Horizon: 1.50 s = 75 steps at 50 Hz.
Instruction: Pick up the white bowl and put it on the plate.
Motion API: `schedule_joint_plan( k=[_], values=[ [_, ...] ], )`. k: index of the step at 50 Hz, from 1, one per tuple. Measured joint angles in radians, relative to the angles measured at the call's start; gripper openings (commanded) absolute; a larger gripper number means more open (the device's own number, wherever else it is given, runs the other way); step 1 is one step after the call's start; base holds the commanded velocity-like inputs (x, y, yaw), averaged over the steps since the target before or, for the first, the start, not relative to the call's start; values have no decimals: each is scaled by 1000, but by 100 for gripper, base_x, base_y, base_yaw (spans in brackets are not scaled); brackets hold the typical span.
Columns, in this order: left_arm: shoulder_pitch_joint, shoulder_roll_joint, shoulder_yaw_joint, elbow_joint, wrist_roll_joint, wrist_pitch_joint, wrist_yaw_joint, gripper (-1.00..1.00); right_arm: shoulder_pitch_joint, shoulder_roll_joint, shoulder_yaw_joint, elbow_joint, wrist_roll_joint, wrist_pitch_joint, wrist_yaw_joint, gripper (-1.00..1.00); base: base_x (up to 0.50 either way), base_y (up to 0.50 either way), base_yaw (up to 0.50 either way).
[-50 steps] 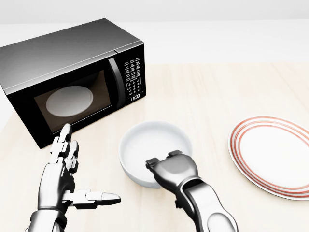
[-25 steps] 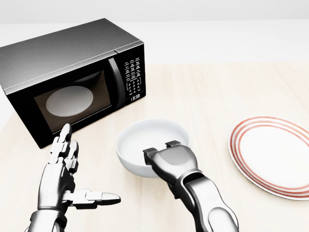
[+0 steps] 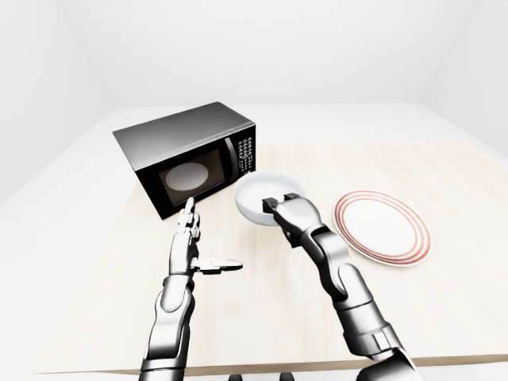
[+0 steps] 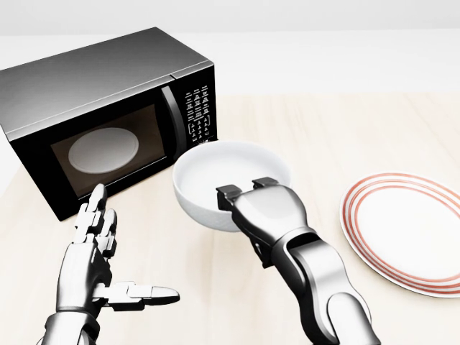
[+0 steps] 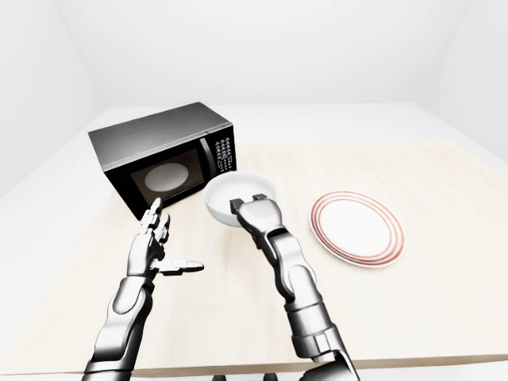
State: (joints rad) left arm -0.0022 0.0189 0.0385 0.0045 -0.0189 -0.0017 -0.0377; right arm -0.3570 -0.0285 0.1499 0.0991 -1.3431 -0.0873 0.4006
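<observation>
The white bowl (image 4: pixel 223 176) hangs above the wooden table, tilted slightly, in the middle of the head view. My right hand (image 4: pixel 248 192) grips its near rim, fingers hooked over the edge into the bowl. The plate (image 4: pixel 406 230), white with red rings, lies flat on the table at the right of the head view, apart from the bowl. My left hand (image 4: pixel 115 266) hovers at the lower left, fingers spread and thumb out, holding nothing.
A black microwave (image 4: pixel 108 115) with its door shut stands at the upper left, close to the bowl's left side. The light wooden table (image 4: pixel 323 129) stretches under everything; its near edge (image 3: pixel 262 367) shows in the left-eye view.
My right hand has lifted the bowl off the table and carried it up in the head view. The left hand and the plate have not moved.
</observation>
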Motion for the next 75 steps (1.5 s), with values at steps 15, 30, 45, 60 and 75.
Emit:
schedule_joint_plan(
  k=[15, 30, 45, 60, 75],
  values=[
    [0, 0, 0, 0, 0, 0, 0, 100, -31, -51, -55, -37, 31, 0, 18, -100, 0, 0, 0],
    [0, 0, 0, 0, 0, 0, 0, 100, -80, -134, -124, 17, 77, 5, -18, -100, 0, 0, 0],
    [0, 0, 0, 0, 0, 0, 0, 100, -85, -213, -181, 67, 121, 10, -50, -100, 0, 0, 0],
    [0, 0, 0, 0, 0, 0, 0, 100, -95, -278, -224, 121, 137, 17, -74, -100, 0, 0, 0],
    [0, 0, 0, 0, 0, 0, 0, 100, -112, -351, -262, 224, 168, 22, -127, -100, 0, 0, 0]
  ],
)
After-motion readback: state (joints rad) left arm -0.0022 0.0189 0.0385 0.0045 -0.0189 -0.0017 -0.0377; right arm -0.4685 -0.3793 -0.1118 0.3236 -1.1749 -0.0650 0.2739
